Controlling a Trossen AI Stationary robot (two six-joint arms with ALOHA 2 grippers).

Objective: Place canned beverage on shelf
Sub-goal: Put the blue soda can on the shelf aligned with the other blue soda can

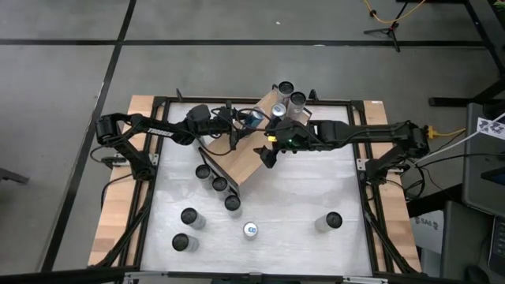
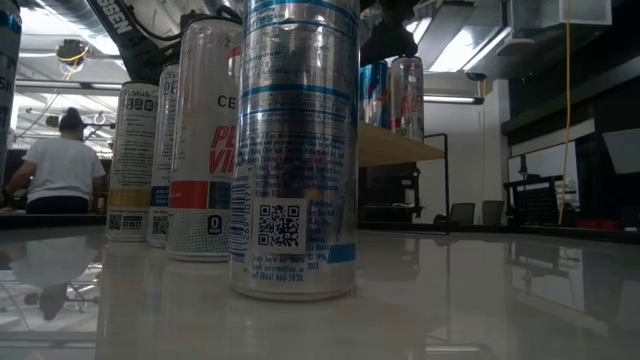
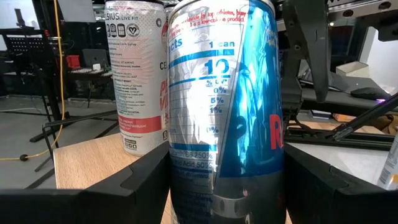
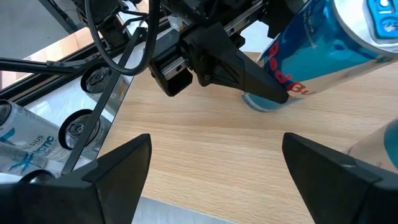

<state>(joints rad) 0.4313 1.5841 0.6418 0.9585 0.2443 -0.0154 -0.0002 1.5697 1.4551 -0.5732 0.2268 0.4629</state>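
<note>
The shelf [image 1: 237, 162] is a light-brown board lying slantwise at the table's far middle, on a black frame. A blue-and-silver can [image 3: 227, 106] stands upright on its far part, and my left gripper [image 1: 251, 119] is shut on it, reaching level from the table's left. Three more cans [image 1: 286, 96] stand on the board's far end; a white one [image 3: 134, 74] shows just beyond the blue can. My right gripper [image 4: 211, 174] hovers open over the bare board [image 4: 217, 143], slanting down, a little to the near right of the blue can [image 4: 311, 56], with nothing between its fingers. My left gripper pinches the blue can's side wall, in its lower half [image 3: 186, 186], between its two fingers [image 4: 233, 68]. The fingers come in level from the table's left, one on each side of the can. The can stays upright, its base [image 4: 261, 101] on the shelf board.
Several cans stand on the white tabletop: a slanting row of three [image 1: 219, 184] beside the shelf's near end, two at the near left [image 1: 185, 229], one at the near middle [image 1: 251, 230], one at the near right [image 1: 333, 221]. A person [image 2: 60, 165] is in the room behind.
</note>
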